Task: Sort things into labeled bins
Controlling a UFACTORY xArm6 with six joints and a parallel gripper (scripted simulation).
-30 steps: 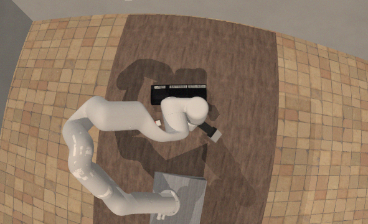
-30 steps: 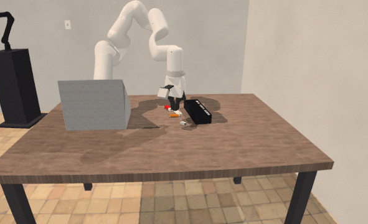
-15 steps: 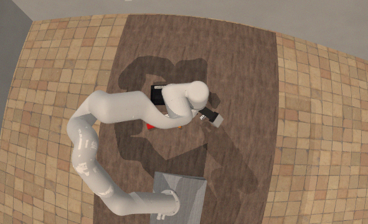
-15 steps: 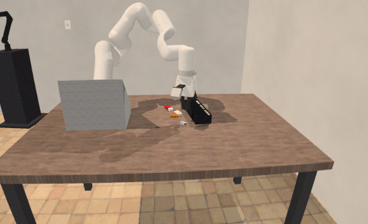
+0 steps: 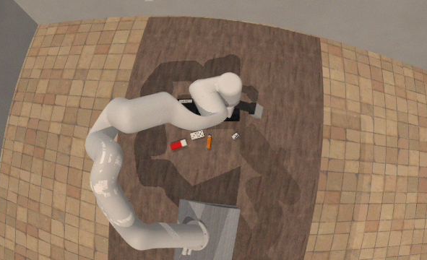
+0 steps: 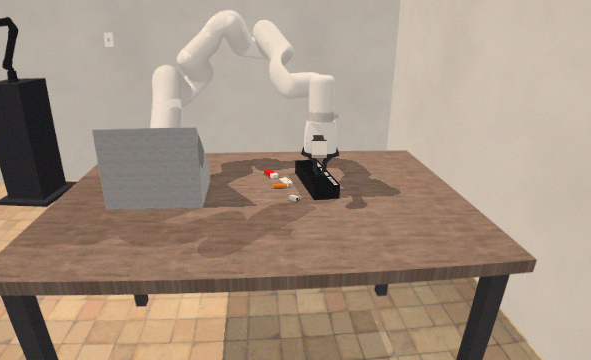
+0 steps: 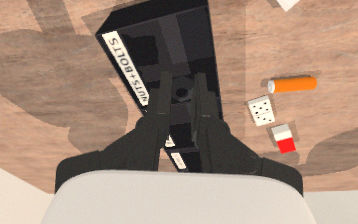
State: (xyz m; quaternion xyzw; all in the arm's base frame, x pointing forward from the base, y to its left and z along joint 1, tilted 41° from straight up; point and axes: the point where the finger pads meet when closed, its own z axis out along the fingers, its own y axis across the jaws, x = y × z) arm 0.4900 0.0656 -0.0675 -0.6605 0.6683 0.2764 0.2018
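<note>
My gripper (image 6: 319, 172) (image 7: 182, 87) is shut on a dark nut (image 7: 181, 92), over the compartment labelled NUTS+BOLTS of the black row of bins (image 5: 235, 115) (image 6: 329, 191) (image 7: 135, 16). The arm hides the fingers in the top view. The other labels are partly hidden or too small to read surely. An orange cylinder (image 5: 209, 141) (image 6: 279, 186) (image 7: 295, 84) lies on the table beside a white dotted domino (image 5: 197, 135) (image 6: 285, 180) (image 7: 261, 111) and a red and white block (image 5: 178, 144) (image 6: 271, 173) (image 7: 284, 139). A small white block with dark marks (image 5: 235, 136) (image 6: 294, 198) lies apart.
The loose things lie on the robot's side of the bins. A large grey box-like block (image 5: 220, 224) (image 6: 150, 170) stands by the arm's base. The wooden table (image 5: 285, 72) (image 6: 375, 240) carries all of this.
</note>
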